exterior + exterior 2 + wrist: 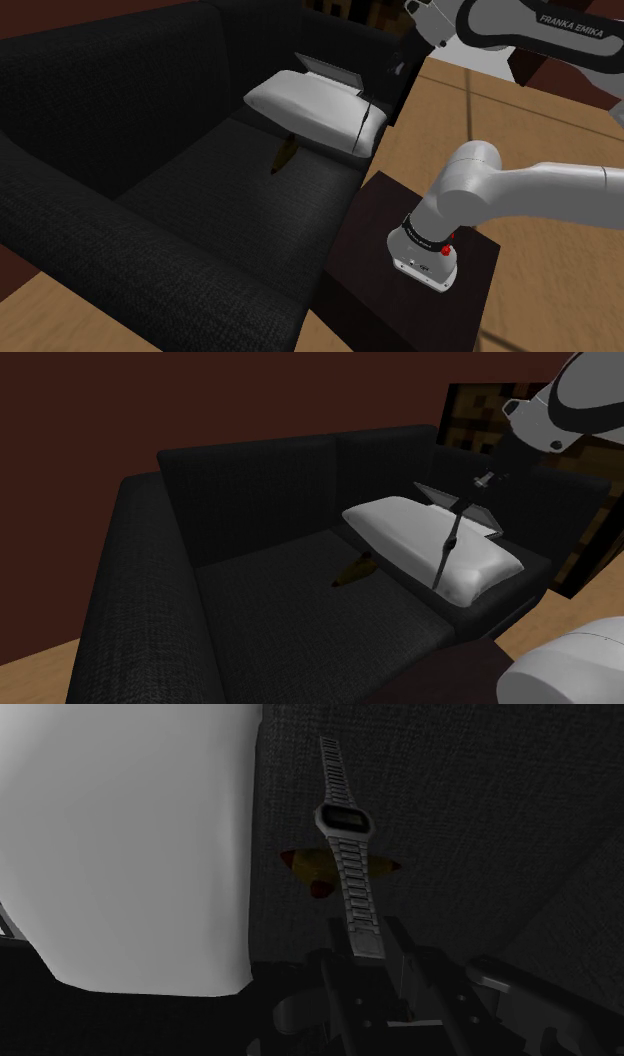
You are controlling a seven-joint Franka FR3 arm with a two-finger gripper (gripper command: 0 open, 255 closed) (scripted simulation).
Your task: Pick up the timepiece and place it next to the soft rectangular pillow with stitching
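One hand tight on the watch strap, beside the pillow edge, open seat below.

— What did the watch look like?
— It had a grey metal link band and a small dark rectangular face. It was stretched straight, with one strap end clasped in the end effector and the rest pointing away.
— And the pillow?
— It was white, plump and rectangular, and lay flat on the sofa seat beyond the end effector, beside the watch.
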